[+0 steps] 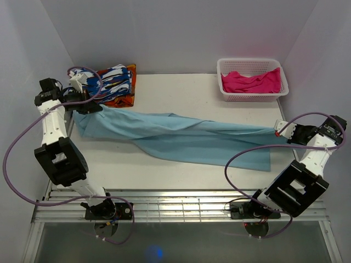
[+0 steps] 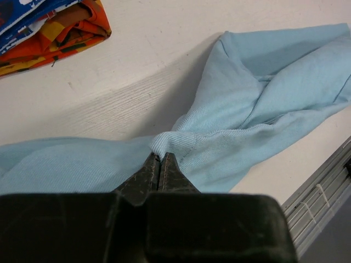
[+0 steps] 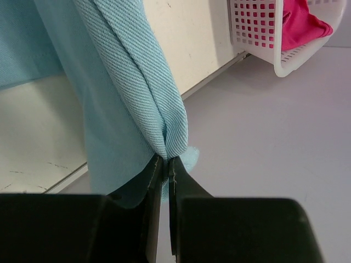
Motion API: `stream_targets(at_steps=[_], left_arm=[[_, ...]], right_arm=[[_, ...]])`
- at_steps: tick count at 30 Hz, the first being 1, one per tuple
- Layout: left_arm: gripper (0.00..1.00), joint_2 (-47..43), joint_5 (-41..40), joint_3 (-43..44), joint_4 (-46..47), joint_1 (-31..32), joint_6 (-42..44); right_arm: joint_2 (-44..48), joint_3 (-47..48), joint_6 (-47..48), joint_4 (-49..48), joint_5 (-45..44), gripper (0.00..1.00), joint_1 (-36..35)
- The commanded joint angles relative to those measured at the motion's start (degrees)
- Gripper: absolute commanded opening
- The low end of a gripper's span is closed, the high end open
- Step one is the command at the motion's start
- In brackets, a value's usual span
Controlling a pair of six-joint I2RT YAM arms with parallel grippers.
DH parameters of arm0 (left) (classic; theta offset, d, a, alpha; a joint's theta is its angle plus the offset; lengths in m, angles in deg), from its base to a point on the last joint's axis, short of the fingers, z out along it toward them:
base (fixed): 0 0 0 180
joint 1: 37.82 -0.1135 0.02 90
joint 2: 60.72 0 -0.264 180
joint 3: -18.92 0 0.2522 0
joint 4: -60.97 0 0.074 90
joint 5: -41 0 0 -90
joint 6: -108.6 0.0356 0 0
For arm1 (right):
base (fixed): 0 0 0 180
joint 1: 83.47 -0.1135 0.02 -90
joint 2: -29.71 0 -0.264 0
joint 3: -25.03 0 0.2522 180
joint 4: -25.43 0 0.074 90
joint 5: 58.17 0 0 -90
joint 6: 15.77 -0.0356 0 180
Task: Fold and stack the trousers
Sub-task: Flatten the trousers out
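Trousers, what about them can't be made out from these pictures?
- Top view: the trousers fold over themselves, so the two legs cannot be told apart.
- Left wrist view: the left pincer, shut on a ribbed edge, blocks the cloth beneath; waistband or cuff is unclear.
- Right wrist view: the right pincer covers the gripped end; the rest runs off the top edge.

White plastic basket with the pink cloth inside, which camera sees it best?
The top external view: it shows the whole white plastic basket with the bright pink cloth in it. The right wrist view catches only one corner of it. The left wrist view misses it.
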Motion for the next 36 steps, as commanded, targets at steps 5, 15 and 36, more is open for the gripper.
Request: stream_targets(at_steps=[5, 15, 36], left_arm=[[0.0, 1.15, -0.86, -9.35, 3.9, -1.66, 1.61], [0.0, -1.56, -6.14, -24.29, -0.39, -1.22, 7.58], [0.55, -3.06, -1.05, -14.39, -15.38, -2.01, 23.86]], right_arm=[[1.59, -5.04, 9.75, -5.51, -2.41, 0.08, -0.14], [1.6, -12.25, 7.91, -7.97, -5.83, 0.08, -8.21], [-0.95, -8.82, 1.14, -8.15, -9.53, 0.08, -11.13]])
